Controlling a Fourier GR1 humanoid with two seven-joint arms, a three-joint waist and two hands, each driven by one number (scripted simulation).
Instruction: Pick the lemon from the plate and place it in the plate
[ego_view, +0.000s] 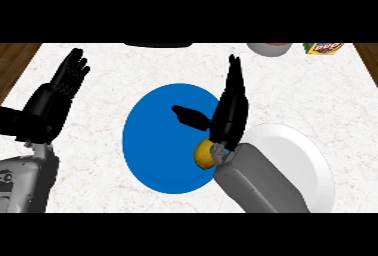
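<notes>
The counter (347, 100) is white with faint grey marbling, and a strip of brown wood shows past it at the top left and top right corners. The blue plate (159, 150) lies near the middle; the white plate (295, 150) lies just beside it on the right, partly under the right forearm. The right hand (230, 112) stands over the blue plate's right edge, fingers straight and pointing away, thumb spread out to the left; it is not closed around anything. The left hand (59, 90) rests at the left of the view, fingers straight and up, holding nothing. The lemon (204, 153) sits on the blue plate at its right rim, just below the right hand's wrist and partly hidden by it. At the top edge a grey bowl (269, 49) is partly cut off, and beside it stands a yellow packet (323, 48) whose printed lettering is too small to read.
</notes>
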